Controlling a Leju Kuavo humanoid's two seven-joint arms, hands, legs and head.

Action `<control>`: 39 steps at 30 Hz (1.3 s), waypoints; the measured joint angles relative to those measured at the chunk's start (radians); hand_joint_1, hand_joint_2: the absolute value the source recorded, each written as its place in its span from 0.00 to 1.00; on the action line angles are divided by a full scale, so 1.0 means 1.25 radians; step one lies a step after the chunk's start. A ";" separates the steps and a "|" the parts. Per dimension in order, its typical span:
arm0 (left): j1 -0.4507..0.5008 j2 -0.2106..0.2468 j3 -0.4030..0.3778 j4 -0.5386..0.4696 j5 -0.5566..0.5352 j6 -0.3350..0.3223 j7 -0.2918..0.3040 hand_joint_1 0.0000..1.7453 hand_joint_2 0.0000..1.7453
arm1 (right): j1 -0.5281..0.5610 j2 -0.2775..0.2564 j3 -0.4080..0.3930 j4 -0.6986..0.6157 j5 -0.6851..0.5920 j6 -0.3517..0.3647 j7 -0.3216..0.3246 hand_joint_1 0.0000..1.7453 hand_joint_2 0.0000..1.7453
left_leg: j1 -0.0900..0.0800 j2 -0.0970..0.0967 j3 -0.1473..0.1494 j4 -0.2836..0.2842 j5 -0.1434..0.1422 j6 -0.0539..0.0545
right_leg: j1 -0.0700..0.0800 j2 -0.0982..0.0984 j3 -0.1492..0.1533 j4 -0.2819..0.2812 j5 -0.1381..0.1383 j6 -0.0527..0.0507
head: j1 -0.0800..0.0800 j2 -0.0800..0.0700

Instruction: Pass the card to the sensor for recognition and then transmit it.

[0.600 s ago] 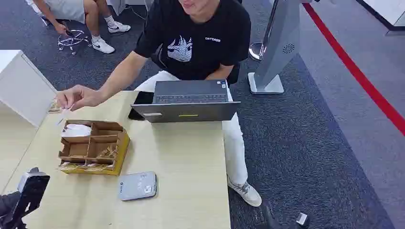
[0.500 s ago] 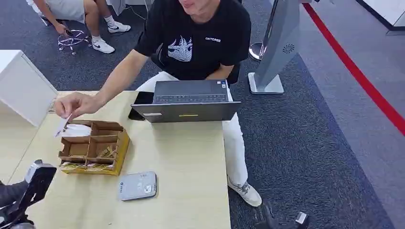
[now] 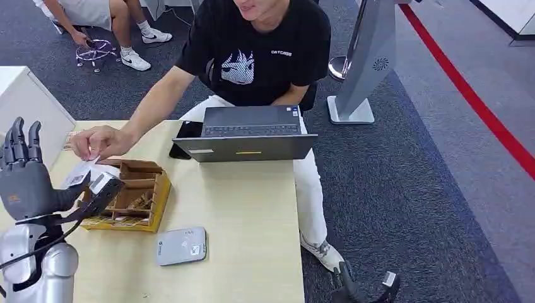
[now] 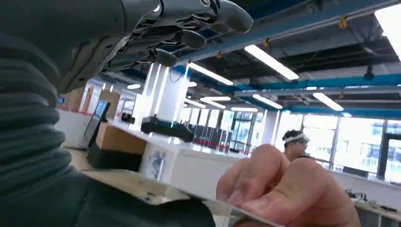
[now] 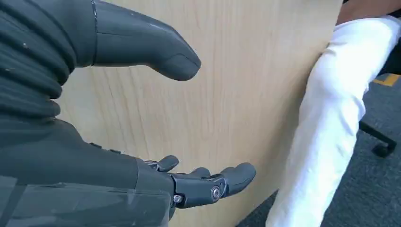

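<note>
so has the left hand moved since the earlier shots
Yes. The left hand has risen from the table's near left corner and now stands beside the box, fingers up, by the person's card.

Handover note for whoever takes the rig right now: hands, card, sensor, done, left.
Left hand: raised over the table's left edge, fingers up and apart, holding nothing.
Right hand: low beside the table edge, fingers apart, holding nothing.
Card: pinched in the person's hand, held out over the cardboard organiser, close to the left hand's thumb.
Sensor: grey pad flat on the table, nearer the robot than the organiser.
Done: left hand is up at the card.
Left: take the card, present it to the sensor, then pass it on.
</note>
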 joint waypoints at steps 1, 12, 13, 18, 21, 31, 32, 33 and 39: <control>-0.013 0.005 -0.017 0.013 -0.018 0.004 0.010 1.00 1.00 | -0.001 0.000 0.001 0.000 0.006 -0.001 0.000 0.00 1.00 | 0.000 0.000 0.000 0.000 0.000 0.000 | 0.000 0.000 0.000 0.000 0.000 0.000 | 0.001 0.000; -0.115 0.059 -0.181 0.096 -0.220 0.070 0.133 1.00 1.00 | -0.015 0.003 0.013 0.002 0.033 -0.027 0.005 0.00 1.00 | 0.000 0.001 0.000 0.000 0.000 0.000 | 0.000 0.001 0.000 0.000 0.001 0.000 | 0.001 0.000; -0.117 0.059 -0.188 0.099 -0.240 0.082 0.145 1.00 1.00 | -0.015 0.004 0.013 0.003 0.037 -0.027 0.005 0.00 1.00 | 0.000 0.001 0.000 0.000 0.000 0.000 | 0.000 0.001 -0.001 0.000 0.001 0.000 | 0.001 0.000; -0.127 0.067 -0.207 0.111 -0.248 0.104 0.167 1.00 1.00 | -0.016 0.005 0.014 0.004 0.038 -0.027 0.005 0.00 1.00 | 0.000 0.001 -0.001 0.000 0.000 0.000 | 0.000 0.001 -0.001 0.000 0.001 0.000 | 0.000 0.000; -0.135 0.068 -0.211 0.113 -0.248 0.108 0.167 1.00 1.00 | -0.017 0.006 0.014 0.004 0.038 -0.028 0.005 0.00 1.00 | 0.000 0.001 -0.001 0.000 0.000 0.000 | 0.000 0.001 -0.001 0.000 0.001 0.000 | 0.000 0.000; -0.085 0.057 -0.214 0.090 -0.248 0.196 0.105 1.00 1.00 | -0.016 0.006 0.013 0.005 0.032 -0.023 0.001 0.00 1.00 | 0.000 0.001 -0.001 0.000 0.000 0.000 | 0.000 0.001 0.000 0.000 0.001 0.001 | 0.000 0.000; -0.066 0.049 -0.212 0.073 -0.248 0.203 0.089 1.00 1.00 | -0.016 0.006 0.013 0.005 0.030 -0.022 -0.001 0.00 1.00 | 0.000 0.001 -0.001 0.000 0.000 0.000 | 0.000 0.001 0.000 0.000 0.001 0.001 | 0.000 0.000; -0.045 0.037 -0.208 0.055 -0.246 0.211 0.065 1.00 1.00 | -0.015 0.006 0.012 0.005 0.023 -0.021 -0.004 0.00 1.00 | 0.000 0.001 -0.001 0.000 0.000 0.000 | 0.000 0.001 0.000 0.000 0.001 0.001 | 0.000 0.000; 0.126 -0.067 -0.185 -0.098 -0.072 0.236 -0.123 1.00 1.00 | -0.001 0.006 -0.003 0.005 -0.002 -0.011 -0.027 0.00 1.00 | 0.000 0.001 -0.002 0.000 -0.001 0.001 | 0.000 0.001 -0.001 -0.001 0.000 0.001 | 0.000 0.000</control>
